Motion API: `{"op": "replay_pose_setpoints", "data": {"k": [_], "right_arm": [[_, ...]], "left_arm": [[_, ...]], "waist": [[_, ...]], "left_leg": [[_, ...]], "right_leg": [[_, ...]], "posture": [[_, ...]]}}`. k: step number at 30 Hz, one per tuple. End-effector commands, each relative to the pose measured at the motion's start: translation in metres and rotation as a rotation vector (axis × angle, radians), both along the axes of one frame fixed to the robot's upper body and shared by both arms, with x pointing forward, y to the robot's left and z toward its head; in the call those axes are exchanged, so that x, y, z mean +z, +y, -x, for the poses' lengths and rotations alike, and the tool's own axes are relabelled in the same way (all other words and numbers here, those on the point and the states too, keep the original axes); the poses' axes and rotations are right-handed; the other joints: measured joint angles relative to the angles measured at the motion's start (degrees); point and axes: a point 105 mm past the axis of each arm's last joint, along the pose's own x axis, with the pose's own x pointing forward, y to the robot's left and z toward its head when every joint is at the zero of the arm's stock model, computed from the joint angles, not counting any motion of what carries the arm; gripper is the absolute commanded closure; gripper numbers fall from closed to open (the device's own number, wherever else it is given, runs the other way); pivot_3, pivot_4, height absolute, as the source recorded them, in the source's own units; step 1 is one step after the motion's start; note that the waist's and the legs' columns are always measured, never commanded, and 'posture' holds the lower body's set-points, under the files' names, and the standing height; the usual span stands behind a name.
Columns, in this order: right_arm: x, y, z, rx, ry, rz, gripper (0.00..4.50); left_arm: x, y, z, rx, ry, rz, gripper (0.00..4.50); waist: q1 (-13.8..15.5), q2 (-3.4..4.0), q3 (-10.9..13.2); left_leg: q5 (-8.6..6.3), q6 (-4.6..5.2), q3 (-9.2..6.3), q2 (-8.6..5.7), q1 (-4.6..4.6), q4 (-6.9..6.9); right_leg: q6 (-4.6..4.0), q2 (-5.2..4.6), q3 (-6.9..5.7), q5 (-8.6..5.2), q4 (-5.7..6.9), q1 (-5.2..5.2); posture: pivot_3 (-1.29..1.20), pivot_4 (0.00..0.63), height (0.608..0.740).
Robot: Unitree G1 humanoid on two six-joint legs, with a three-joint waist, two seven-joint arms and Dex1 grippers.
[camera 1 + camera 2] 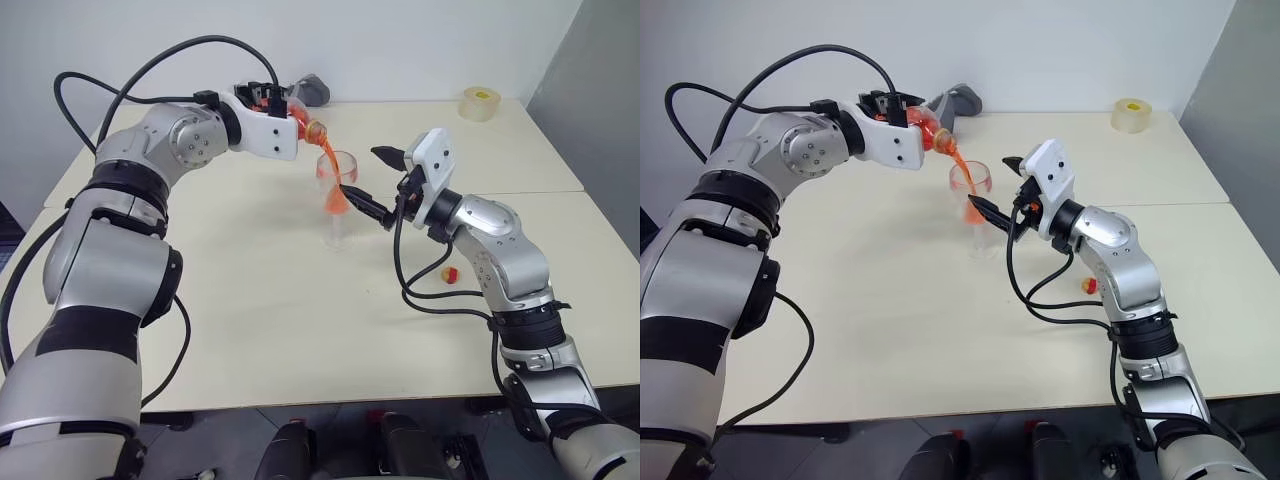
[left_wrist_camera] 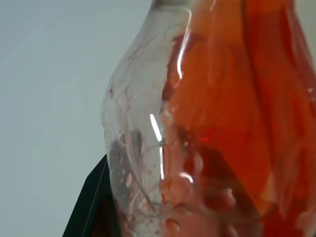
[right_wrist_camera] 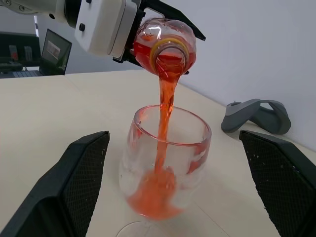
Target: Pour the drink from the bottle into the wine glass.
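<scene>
Right gripper (image 3: 173, 187) gapes beside rounded clear wine glass (image 3: 165, 163) — left gripper (image 1: 290, 115) clamps tilted plastic bottle (image 3: 165, 49), drink (image 3: 165, 106) streaming.

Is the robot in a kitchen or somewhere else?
Probably a lab or office, not a kitchen. The pouring happens on plain cream tables pushed together by a bare white wall, with a roll of tape lying there and a laptop in the background.

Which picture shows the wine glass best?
The right wrist view: the glass sits close up, its bowl catching the red drink pouring from the bottle. Both eye views show the whole glass, stem and foot, but small on the table. The left wrist view gives the bottle close up.
</scene>
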Motion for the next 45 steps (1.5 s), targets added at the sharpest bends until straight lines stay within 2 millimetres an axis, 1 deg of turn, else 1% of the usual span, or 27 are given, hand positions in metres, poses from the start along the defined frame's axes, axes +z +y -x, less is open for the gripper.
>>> {"op": "replay_pose_setpoints", "data": {"k": [1, 18, 45], "right_arm": [[0.0181, 0.0008, 0.0076, 0.018, -0.085, -0.017, 0.00], [0.0180, -0.0015, 0.0056, 0.020, -0.082, -0.011, 0.00], [0.0198, -0.0042, 0.0048, 0.009, -0.085, -0.023, 0.00]], "left_arm": [[0.0281, 0.0021, 0.0032, 0.003, -0.088, 0.001, 2.55], [0.0322, 0.0062, 0.0015, 0.032, -0.123, -0.044, 2.55], [0.0365, 0.0056, 0.0001, 0.048, -0.165, -0.106, 2.55]], "waist": [[-0.01, 0.00, 0.00], [0.00, 0.00, 0.00], [0.00, 0.00, 0.00]], "left_leg": [[0.00, 0.00, 0.00, 0.00, 0.00, 0.00], [0.00, 0.00, 0.01, 0.00, 0.00, 0.01], [0.00, 0.00, 0.02, 0.00, 0.00, 0.02]], "right_leg": [[0.00, 0.00, 0.00, 0.00, 0.00, 0.00], [0.00, 0.00, 0.00, 0.00, 0.02, -0.01], [0.00, -0.01, 0.01, 0.00, 0.07, -0.02]], "posture": [[0.00, 0.150, 0.740], [0.00, 0.150, 0.740], [0.00, 0.150, 0.740]]}}
